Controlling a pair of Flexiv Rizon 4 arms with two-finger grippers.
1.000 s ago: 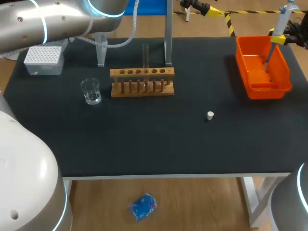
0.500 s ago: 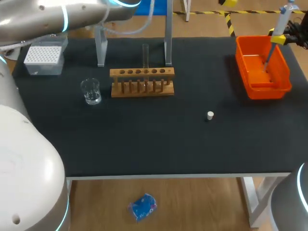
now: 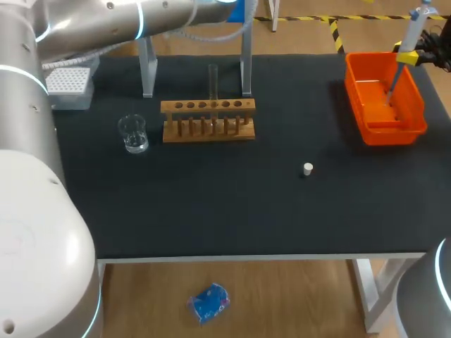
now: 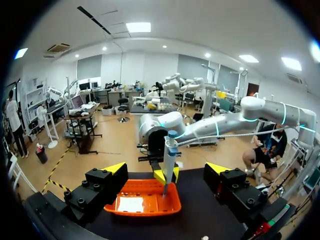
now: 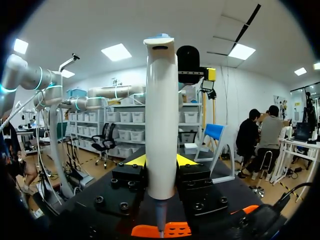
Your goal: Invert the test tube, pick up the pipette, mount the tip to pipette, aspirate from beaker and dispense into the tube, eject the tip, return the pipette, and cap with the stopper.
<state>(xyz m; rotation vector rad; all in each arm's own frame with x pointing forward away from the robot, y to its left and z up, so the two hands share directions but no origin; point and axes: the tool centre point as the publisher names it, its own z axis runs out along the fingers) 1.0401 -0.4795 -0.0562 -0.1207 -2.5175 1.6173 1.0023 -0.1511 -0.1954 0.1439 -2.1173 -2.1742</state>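
Your right gripper grips the pipette upright over the orange bin at the desk's far right corner. Your left gripper stands wide open. The test tube stands upright at the rack near the far edge. The stopper lies mid-desk.

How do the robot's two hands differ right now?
The right hand is shut on the pipette. The left hand is open and holds nothing.
The right hand holds the pipette upright, tip down over the orange bin. The left hand is away from the bin and looks across the table at it.
Both hands have two fingers with yellow tips.
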